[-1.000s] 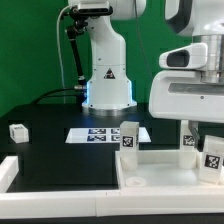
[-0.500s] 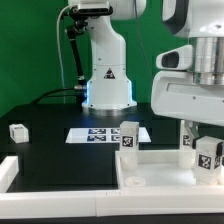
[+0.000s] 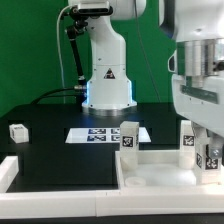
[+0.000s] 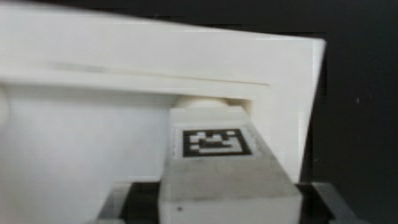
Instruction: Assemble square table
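The square table's white top (image 3: 150, 181) lies with its rim up at the exterior view's lower right. Two tagged white legs (image 3: 129, 138) (image 3: 187, 136) stand upright on it. My gripper (image 3: 209, 146) is shut on a third leg (image 3: 212, 157) over the top's right corner. In the wrist view this leg (image 4: 217, 150) runs from between my dark fingers (image 4: 135, 202) down to a round socket in the tabletop's corner (image 4: 160, 60), its tag facing the camera. My gripper (image 4: 222, 206) holds it by its sides. A fourth leg (image 3: 17, 131) lies loose at the left.
The marker board (image 3: 100, 134) lies flat in front of the robot base (image 3: 107, 85). A white border bar (image 3: 6, 172) runs along the lower left. The table surface is black, with a green backdrop behind.
My hand has turned above the held leg. The leg itself has stayed over the same corner, shifting only slightly. The grip is unchanged.
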Controlling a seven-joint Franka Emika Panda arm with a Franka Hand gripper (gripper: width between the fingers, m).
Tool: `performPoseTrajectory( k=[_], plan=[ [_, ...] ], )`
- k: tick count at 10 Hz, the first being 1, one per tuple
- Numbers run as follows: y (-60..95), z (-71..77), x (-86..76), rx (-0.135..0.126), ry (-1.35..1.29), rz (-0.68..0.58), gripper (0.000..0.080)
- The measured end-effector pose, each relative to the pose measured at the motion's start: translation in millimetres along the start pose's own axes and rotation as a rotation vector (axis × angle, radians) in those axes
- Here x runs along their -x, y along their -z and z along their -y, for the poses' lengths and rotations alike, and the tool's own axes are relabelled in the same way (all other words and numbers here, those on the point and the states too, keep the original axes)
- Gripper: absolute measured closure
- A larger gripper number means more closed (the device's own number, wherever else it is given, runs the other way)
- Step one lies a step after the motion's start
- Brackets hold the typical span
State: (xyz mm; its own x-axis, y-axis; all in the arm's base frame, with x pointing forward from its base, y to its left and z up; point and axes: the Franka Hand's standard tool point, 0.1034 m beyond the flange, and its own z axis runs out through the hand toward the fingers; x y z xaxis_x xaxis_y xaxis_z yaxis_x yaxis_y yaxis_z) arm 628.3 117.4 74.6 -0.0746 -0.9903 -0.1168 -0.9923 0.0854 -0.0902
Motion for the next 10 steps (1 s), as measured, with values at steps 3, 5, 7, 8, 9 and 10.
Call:
performPoseTrajectory(
  k=[3, 5, 7, 8, 9, 10],
  plan=[
    [-1.2, -0.4, 4.1, -0.007, -0.155, 0.026, 0.0505],
    [-2.0, -1.0, 4.6, -0.006, -0.086, 0.023, 0.029],
    [-0.5, 3.0, 8.6, -0.037, 0.302, -0.01, 0.0181],
    [-0.4, 4.6, 8.1, -0.063, 0.491, -0.023, 0.0156],
    [-1.7, 3.5, 7.3, -0.065, 0.577, -0.029, 0.0151],
    [-1.9, 3.8, 6.6, -0.064, 0.649, -0.032, 0.0151]
  ],
)
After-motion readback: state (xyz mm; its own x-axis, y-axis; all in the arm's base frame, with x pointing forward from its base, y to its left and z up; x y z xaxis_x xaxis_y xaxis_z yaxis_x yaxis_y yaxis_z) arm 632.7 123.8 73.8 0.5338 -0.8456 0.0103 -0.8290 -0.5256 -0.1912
